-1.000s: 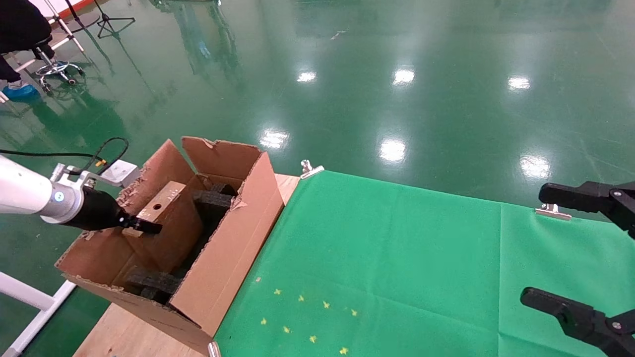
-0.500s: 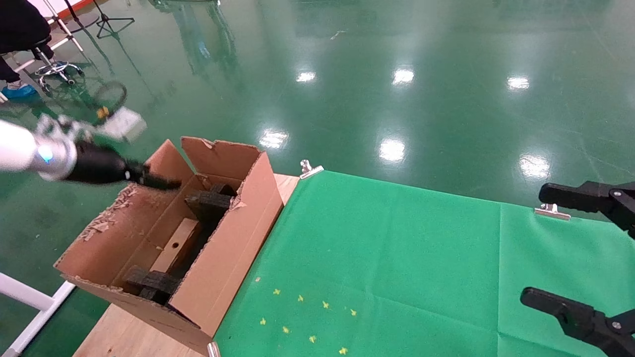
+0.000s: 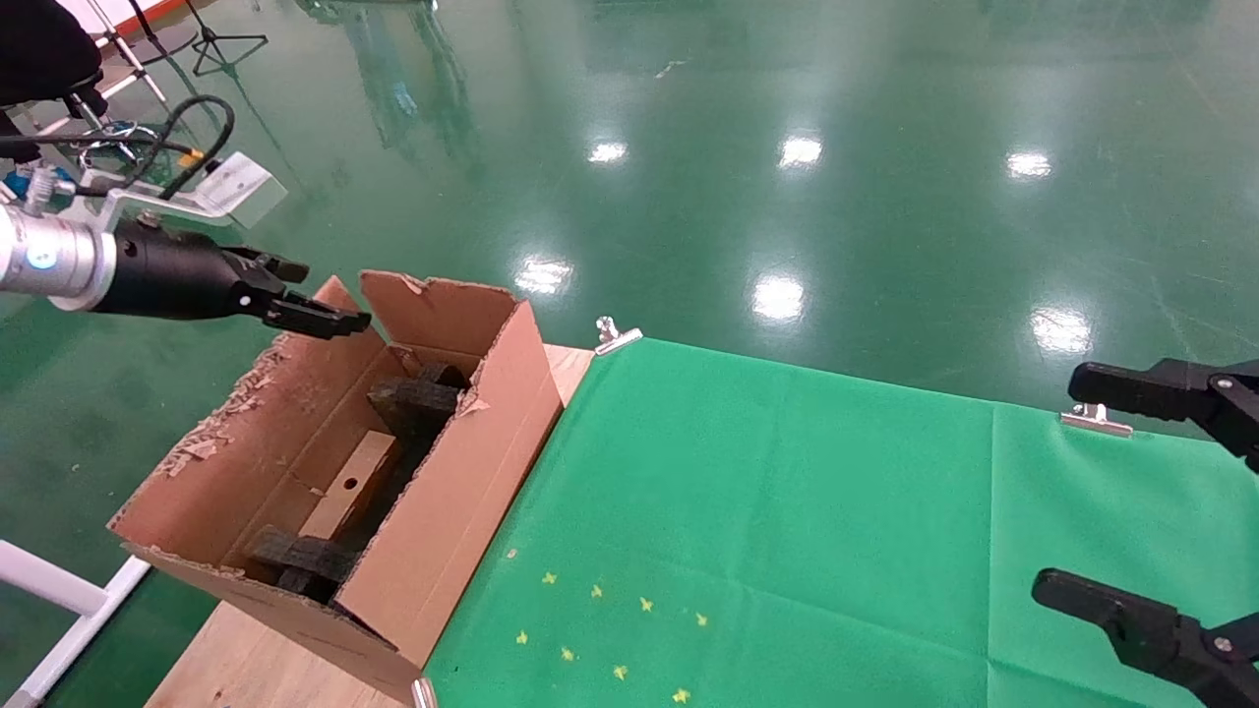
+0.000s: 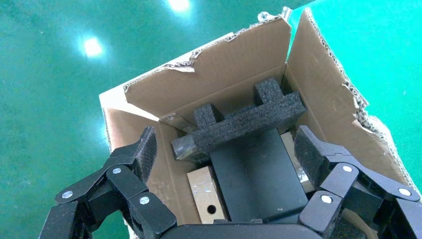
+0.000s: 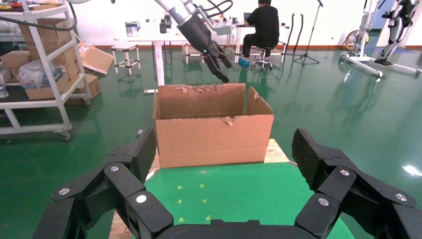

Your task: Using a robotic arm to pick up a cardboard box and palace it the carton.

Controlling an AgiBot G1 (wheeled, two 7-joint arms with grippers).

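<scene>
On the wooden table, the carton holds the cardboard box; left end effector above, wide open, empty.

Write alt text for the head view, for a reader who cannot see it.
The small cardboard box lies inside the large tan carton among black foam blocks, while the left gripper hangs open and empty above the carton's far rim. The carton stands beside a green cloth; the right gripper is open at the right edge.
</scene>
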